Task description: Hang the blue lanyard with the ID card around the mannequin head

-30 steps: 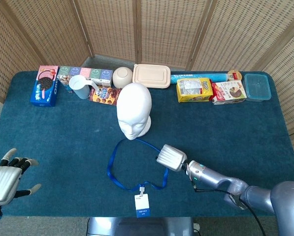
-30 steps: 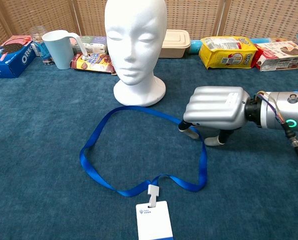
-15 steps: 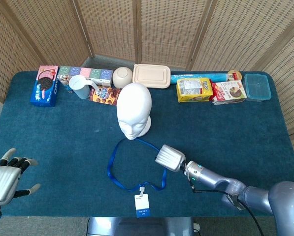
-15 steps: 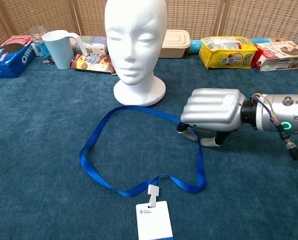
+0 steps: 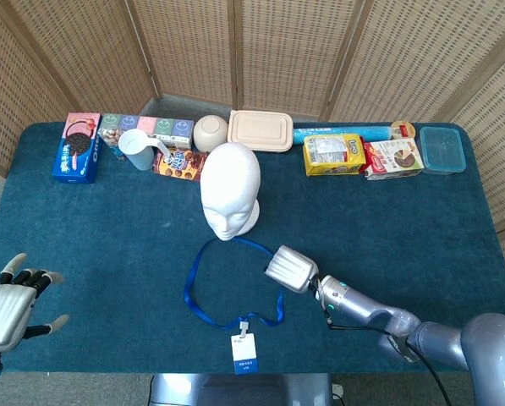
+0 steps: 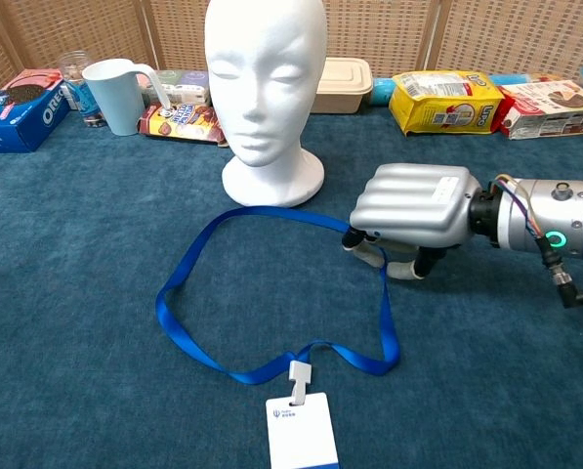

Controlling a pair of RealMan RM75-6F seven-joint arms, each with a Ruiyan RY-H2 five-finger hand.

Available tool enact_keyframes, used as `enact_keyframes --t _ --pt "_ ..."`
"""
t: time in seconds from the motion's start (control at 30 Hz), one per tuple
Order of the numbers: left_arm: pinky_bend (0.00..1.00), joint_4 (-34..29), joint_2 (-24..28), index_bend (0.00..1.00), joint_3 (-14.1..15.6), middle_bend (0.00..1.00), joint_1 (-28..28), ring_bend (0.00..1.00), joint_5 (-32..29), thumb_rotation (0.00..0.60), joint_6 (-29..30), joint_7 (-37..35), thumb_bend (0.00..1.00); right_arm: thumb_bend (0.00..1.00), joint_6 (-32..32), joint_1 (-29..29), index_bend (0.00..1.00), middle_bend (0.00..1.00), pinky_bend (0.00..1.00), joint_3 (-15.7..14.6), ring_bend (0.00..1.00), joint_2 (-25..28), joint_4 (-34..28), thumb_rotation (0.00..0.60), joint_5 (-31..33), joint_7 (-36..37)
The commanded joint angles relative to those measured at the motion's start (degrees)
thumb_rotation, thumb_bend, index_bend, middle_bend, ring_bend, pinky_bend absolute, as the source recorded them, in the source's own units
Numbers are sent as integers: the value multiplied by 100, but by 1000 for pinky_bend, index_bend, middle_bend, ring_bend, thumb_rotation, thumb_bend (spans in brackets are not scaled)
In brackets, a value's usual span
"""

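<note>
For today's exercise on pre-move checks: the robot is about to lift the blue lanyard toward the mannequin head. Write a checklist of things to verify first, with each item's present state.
1. Right hand has hold of the blue lanyard: cannot tell. Its fingers are curled down at the strap, but the palm hides the contact.
2. Lanyard loop lies open, untwisted: ok. It spreads in a wide loop on the table.
3. ID card attached to the strap: ok, clipped at the loop's near end.
4. Mannequin head upright and uncovered: ok.
5. Path from the loop to the head unobstructed: ok. The white mug and snack boxes stand behind it.
6. Left hand away from the loop: ok, open at the table's edge.
</note>
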Motion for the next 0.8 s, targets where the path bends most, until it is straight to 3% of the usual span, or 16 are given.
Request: enact_keyframes --t 0.03,0.17,0.27,0.4,0.53,0.67,0.8 --pt "157 38 11 347 -25 418 -62 361 17 497 -65 132 72 462 19 -22 632 806 985 -3 1000 12 -27 588 21 18" --pt "220 126 6 348 -83 454 -231 409 145 492 -218 358 72 466 76 -65 635 806 986 -8 1000 32 -89 590 40 9" --pt "330 279 -11 350 -156 501 -479 467 318 504 -462 521 80 467 123 -104 638 806 986 3 1000 46 -136 590 72 -9" --pt "546 503 -96 382 -250 624 -798 604 506 588 -771 639 126 467 161 -144 646 806 987 6 1000 63 -174 588 98 -53" --pt "673 959 -350 398 -396 689 -1402 683 874 599 -1358 852 150 467 183 -183 650 806 988 14 1000 83 -235 590 137 -103" --pt "723 1153 -527 397 -460 724 -1758 720 1048 600 -1690 903 151 468 190 -199 654 806 988 28 1000 87 -271 588 160 -150" --pt "725 1337 -677 397 -499 725 -2297 721 1104 599 -2416 1014 154 470 204 -226 662 806 990 51 1000 82 -283 589 204 -180"
